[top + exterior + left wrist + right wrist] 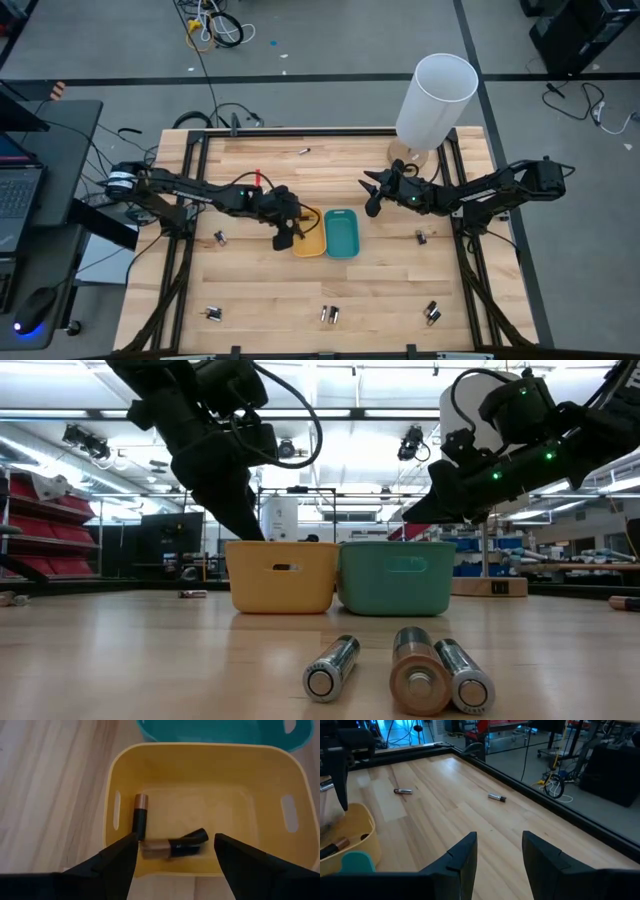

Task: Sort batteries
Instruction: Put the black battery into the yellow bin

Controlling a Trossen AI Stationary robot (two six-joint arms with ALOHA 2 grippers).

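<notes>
My left gripper [283, 237] hangs open over the near left end of the yellow tray [200, 752], its fingers pointing down. Two batteries lie on the tray floor, and a third, blurred [176, 847], is dropping from between the fingers, touching neither. The teal tray [341, 233] stands against the yellow tray's right side. My right gripper [499, 839] waits open above the table at the far right, with nothing between its fingers. More batteries lie loose on the table, three of them at the front edge [418, 675].
A tall white cylinder [435, 100] stands at the table's far right corner, behind my right arm. Loose batteries lie left of the trays [219, 238], right of them [421, 237], at the far middle [305, 151] and along the near edge [213, 314] [432, 313].
</notes>
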